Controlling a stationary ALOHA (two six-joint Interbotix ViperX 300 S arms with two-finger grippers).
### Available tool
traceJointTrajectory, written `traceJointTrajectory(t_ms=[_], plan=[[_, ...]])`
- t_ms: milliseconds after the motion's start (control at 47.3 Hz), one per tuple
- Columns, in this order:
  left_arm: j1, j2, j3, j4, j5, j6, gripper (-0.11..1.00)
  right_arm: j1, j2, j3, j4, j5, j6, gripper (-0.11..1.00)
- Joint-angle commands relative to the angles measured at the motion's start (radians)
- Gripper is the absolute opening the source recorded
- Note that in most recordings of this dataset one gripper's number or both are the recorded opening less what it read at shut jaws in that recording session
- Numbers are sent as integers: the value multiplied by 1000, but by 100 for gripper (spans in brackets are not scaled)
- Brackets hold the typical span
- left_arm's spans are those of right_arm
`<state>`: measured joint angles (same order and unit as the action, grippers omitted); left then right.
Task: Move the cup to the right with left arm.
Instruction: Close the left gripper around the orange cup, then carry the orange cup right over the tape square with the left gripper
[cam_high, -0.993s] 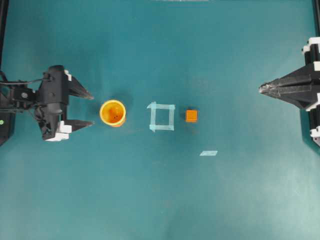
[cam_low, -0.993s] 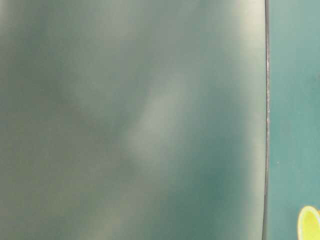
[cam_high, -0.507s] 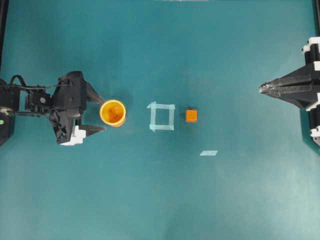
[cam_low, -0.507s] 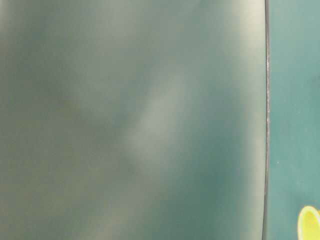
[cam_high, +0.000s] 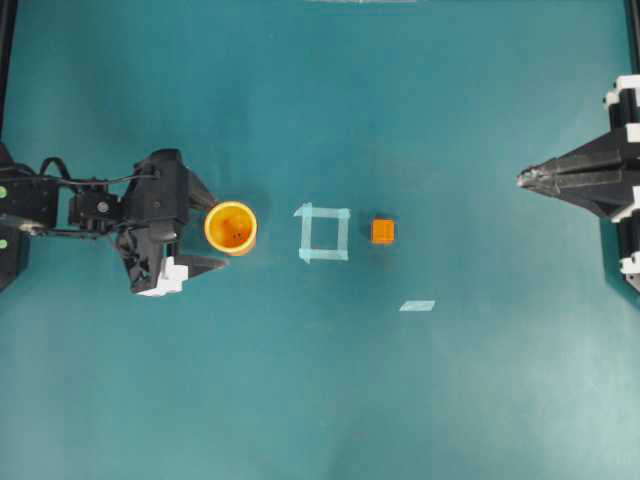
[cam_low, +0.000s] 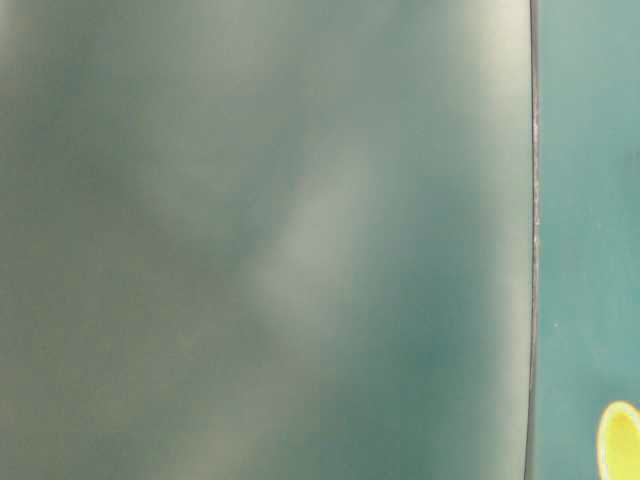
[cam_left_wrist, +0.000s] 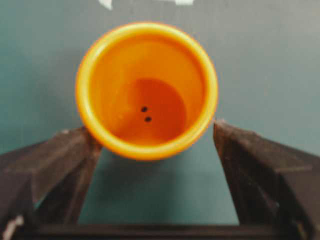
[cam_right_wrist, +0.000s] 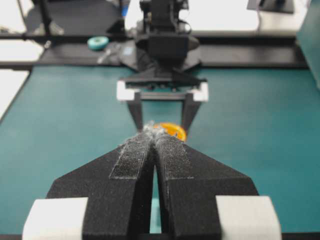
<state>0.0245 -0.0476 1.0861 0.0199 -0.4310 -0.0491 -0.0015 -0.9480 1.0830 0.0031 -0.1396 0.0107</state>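
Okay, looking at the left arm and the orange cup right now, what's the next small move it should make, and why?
Probably ease the left end effector a little further forward, then close. Its fingers stand open on either side of the cup, but in the wrist view only the near part of the cup's rim sits between the tips, so closing now would likely catch just the edge.

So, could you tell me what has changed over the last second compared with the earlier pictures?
The left gripper moved right with jaws open and now straddles the cup; nothing is gripped yet. The cup appears nudged slightly right. The cube, tape square and shut right gripper stayed put.
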Motion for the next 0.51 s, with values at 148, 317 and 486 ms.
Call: traceJointTrajectory(t_ms=[148, 317, 486], plan=[[8, 38, -69, -2, -26, 12, 85, 0, 3, -34, 2, -3, 0, 0], [18, 71, -97, -2, -29, 14, 85, 0, 3, -34, 2, -2, 0, 0], [26, 78, -101, -2, -29, 17, 78, 0, 5, -35, 0, -2, 0, 0]])
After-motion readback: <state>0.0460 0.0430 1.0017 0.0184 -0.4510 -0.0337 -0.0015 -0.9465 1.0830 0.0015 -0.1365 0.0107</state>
